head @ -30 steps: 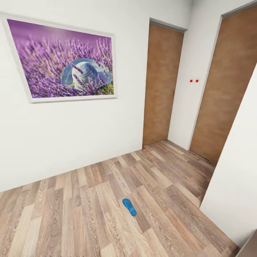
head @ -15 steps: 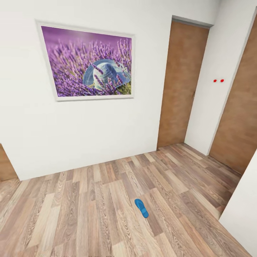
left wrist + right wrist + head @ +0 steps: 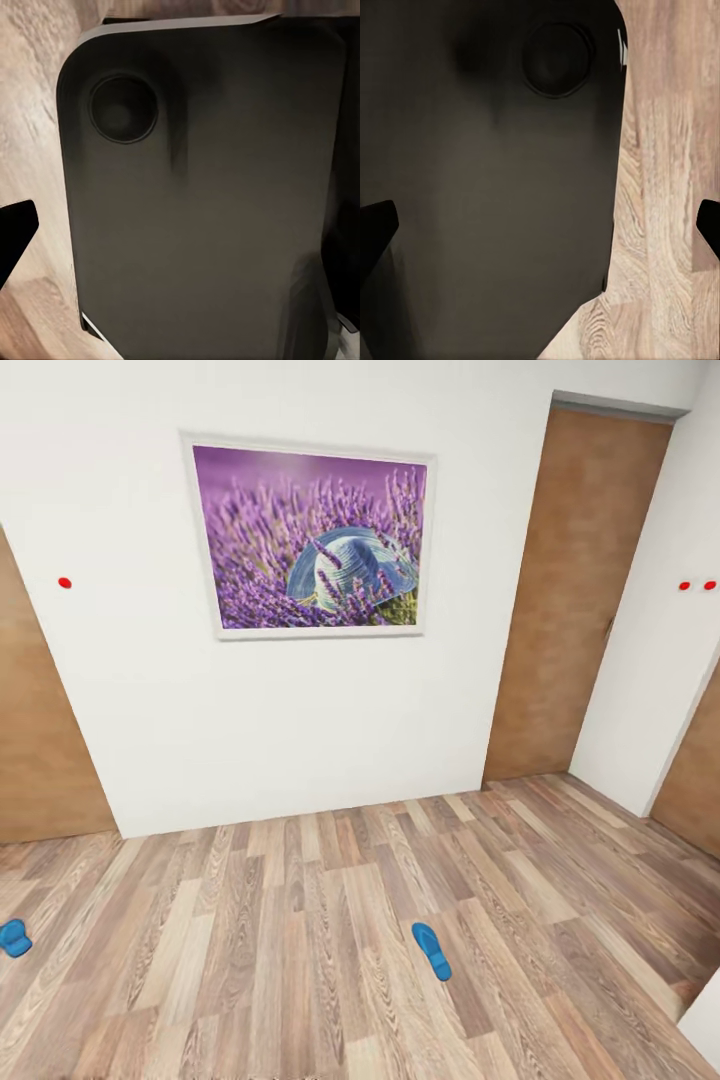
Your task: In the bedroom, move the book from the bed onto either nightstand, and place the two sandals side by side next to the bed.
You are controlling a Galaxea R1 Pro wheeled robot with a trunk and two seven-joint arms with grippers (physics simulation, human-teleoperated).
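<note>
White walls (image 3: 300, 740) and a grey-brown wood-plank floor (image 3: 300, 960) make up the head view, with a framed lavender-field picture (image 3: 312, 538) at 12 o'clock and brown wooden doors (image 3: 575, 600) towards 2 and 9 o'clock. One small bright blue flat sandal (image 3: 432, 950) lies on bare planks near 5 o'clock; a second blue sandal (image 3: 13, 937) sits well apart at 8 o'clock, cut by the frame edge. Each looks light, thin and bendy, best pinched across the strap or the sole's edge. No containers appear. Both wrist views face dark robot housing (image 3: 202, 195) above the floor; whether either claw is apart or together cannot be told.
</note>
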